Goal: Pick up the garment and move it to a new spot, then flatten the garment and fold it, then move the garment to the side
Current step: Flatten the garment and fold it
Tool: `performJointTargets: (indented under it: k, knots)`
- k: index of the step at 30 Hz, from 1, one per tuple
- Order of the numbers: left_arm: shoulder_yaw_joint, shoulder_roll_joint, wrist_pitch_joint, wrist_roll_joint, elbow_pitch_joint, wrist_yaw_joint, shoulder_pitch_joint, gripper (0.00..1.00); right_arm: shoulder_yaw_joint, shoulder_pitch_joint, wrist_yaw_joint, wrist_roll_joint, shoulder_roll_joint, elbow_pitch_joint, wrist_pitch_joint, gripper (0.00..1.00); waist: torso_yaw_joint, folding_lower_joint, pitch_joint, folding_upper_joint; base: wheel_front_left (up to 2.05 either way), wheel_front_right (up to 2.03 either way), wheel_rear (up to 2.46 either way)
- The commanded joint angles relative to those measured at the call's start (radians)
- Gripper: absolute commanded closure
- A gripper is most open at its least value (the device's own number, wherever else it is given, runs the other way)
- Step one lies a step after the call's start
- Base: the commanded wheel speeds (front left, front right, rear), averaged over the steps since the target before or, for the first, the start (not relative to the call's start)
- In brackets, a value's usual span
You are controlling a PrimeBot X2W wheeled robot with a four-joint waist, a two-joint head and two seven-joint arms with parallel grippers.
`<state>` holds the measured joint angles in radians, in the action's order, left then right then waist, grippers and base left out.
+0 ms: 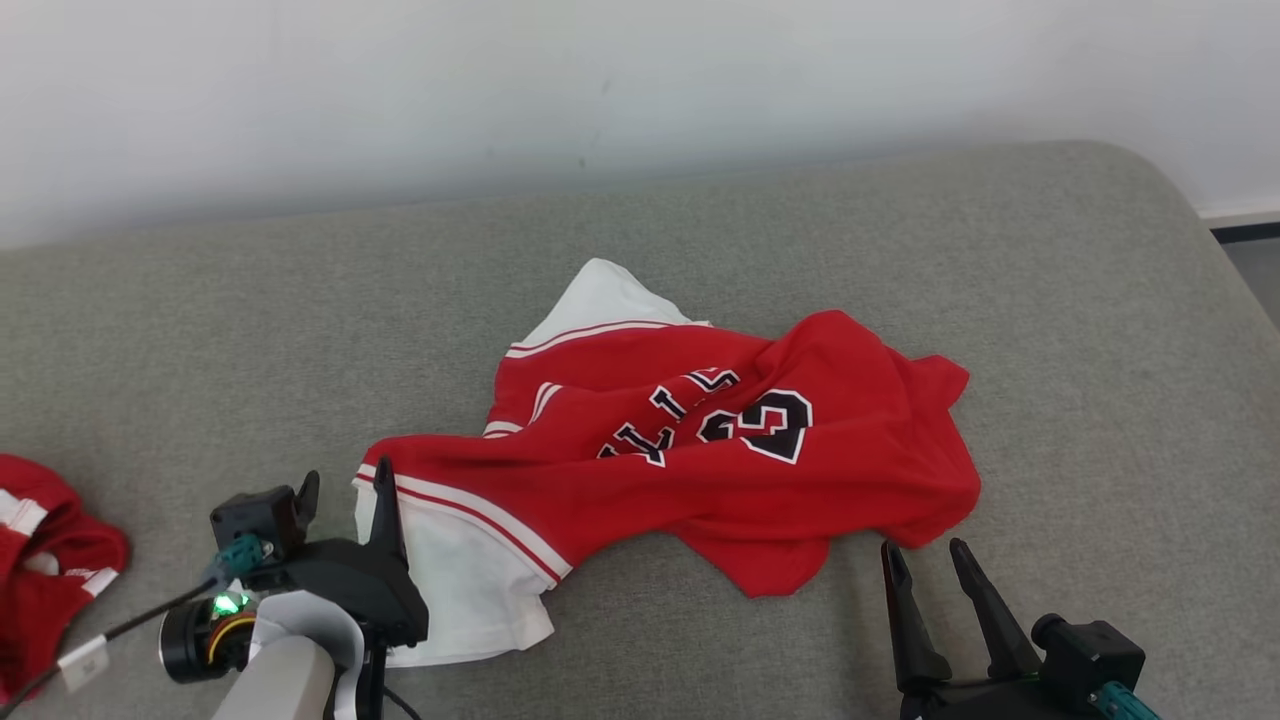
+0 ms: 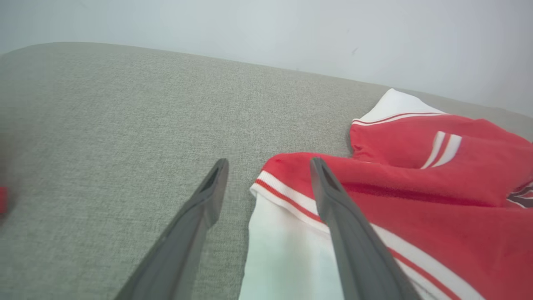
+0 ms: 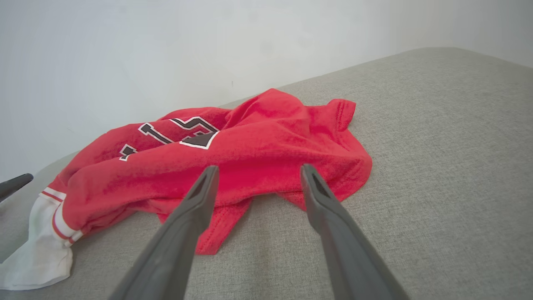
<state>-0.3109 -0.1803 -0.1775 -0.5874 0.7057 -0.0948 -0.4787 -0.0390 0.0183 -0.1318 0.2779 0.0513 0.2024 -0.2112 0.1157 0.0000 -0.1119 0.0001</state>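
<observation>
Garment point(image 1: 700, 440) just beside left gripper point(image 1: 346, 473)

Left pincer point(image 1: 345, 492) spread wide; right pincer point(image 1: 925, 549) likewise, apparently hovering low.

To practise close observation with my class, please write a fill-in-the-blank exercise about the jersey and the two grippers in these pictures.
The red jersey bears the number ___. The left gripper is at its ___ sleeve. The left gripper and the right gripper both have their jaws ___.
Missing words: 23; white; open.
</observation>
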Motion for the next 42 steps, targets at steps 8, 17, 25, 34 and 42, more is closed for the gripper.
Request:
performJointTargets:
  k: [8, 17, 25, 34, 42]
  knots:
    - [-0.010, -0.016, -0.087, 0.081, -0.055, 0.000, 0.102, 0.00, 0.012, 0.026, 0.002, -0.011, -0.002, -0.015, 0.014, 0.00, -0.044, 0.0000, 0.044, -0.0001, 0.00, 0.00, 0.00]
    - [0.091, 0.018, -0.088, 0.245, -0.544, 0.041, 0.428, 0.00, 0.046, 0.051, 0.002, -0.019, -0.002, -0.032, 0.028, 0.00, -0.068, 0.0000, 0.076, -0.0001, 0.00, 0.00, 0.00]
    - [0.193, 0.098, -0.088, 0.335, -0.667, 0.114, 0.608, 0.00, 0.120, 0.071, 0.002, -0.012, -0.002, 0.008, 0.064, 0.00, -0.097, 0.0000, 0.109, -0.0001, 0.00, 0.00, 0.00]
    - [0.197, 0.128, -0.088, 0.382, -0.667, 0.162, 0.632, 0.00, 0.296, -0.001, 0.002, -0.082, -0.002, 0.040, 0.239, 0.00, -0.130, 0.0000, 0.106, -0.0001, 0.00, 0.00, 0.00]
    - [0.191, 0.130, -0.088, 0.386, -0.657, 0.173, 0.594, 0.00, 0.456, -0.124, 0.002, -0.201, -0.003, 0.081, 0.478, 0.00, -0.144, 0.0000, 0.072, -0.0001, 0.00, 0.00, 0.00]
